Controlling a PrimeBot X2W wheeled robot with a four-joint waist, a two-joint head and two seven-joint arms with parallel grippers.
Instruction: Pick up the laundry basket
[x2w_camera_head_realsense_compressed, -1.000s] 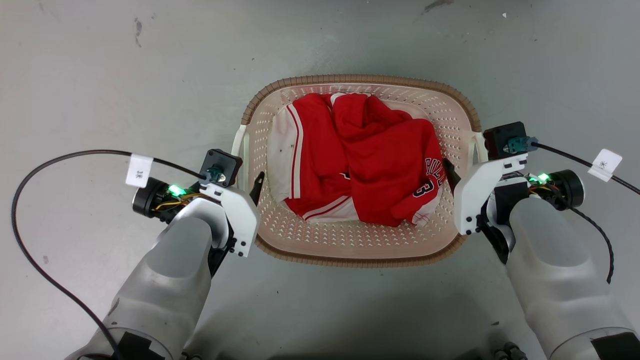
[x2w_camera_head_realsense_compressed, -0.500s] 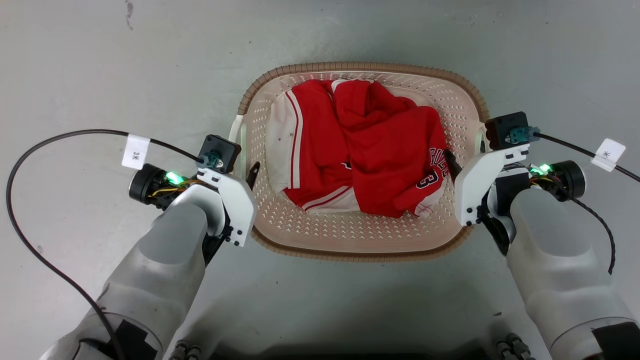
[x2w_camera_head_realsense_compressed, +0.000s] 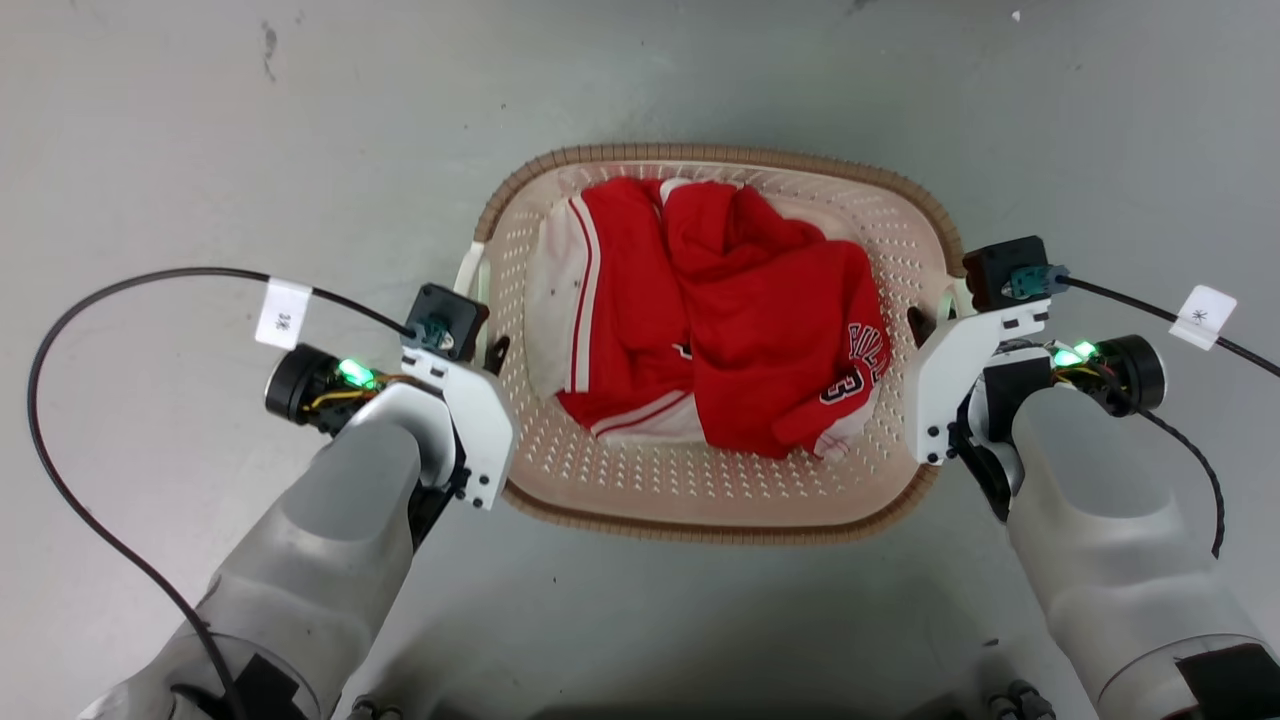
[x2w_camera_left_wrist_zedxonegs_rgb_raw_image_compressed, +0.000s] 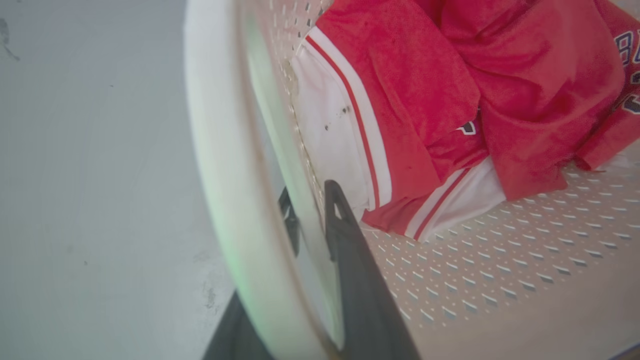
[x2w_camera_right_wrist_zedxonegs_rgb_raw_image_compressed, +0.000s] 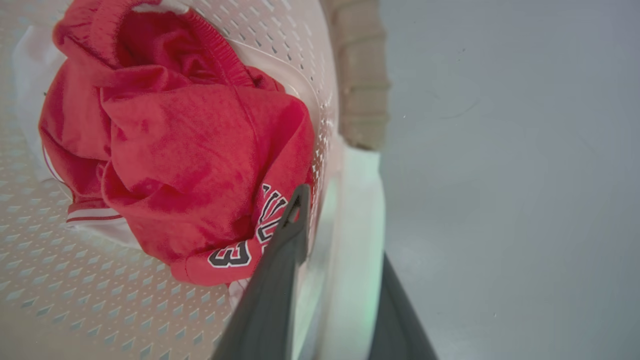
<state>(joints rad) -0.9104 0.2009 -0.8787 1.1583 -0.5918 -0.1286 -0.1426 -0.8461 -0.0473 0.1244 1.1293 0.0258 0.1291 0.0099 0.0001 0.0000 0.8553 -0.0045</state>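
The laundry basket (x2w_camera_head_realsense_compressed: 720, 156) is cream perforated plastic with a brown woven-look rim and sits in the middle of the head view, on or just above the grey floor. My left gripper (x2w_camera_head_realsense_compressed: 492, 352) is at the basket's left side. In the left wrist view its fingers (x2w_camera_left_wrist_zedxonegs_rgb_raw_image_compressed: 345, 235) close across the wall beside the white handle (x2w_camera_left_wrist_zedxonegs_rgb_raw_image_compressed: 220, 165). My right gripper (x2w_camera_head_realsense_compressed: 916, 326) is at the right side. There one finger (x2w_camera_right_wrist_zedxonegs_rgb_raw_image_compressed: 290, 225) lies inside the basket and the other outside the white handle (x2w_camera_right_wrist_zedxonegs_rgb_raw_image_compressed: 357, 235).
Red and white jerseys (x2w_camera_head_realsense_compressed: 740, 320) lie crumpled in the basket, close to the right inner finger. Bare grey floor (x2w_camera_head_realsense_compressed: 200, 150) surrounds the basket. A black cable (x2w_camera_head_realsense_compressed: 120, 290) loops out from my left wrist, and another runs from the right wrist.
The whole head picture has shifted, so the camera moved. Both grippers stay at the basket's handles, and less of each inner finger shows above the rim.
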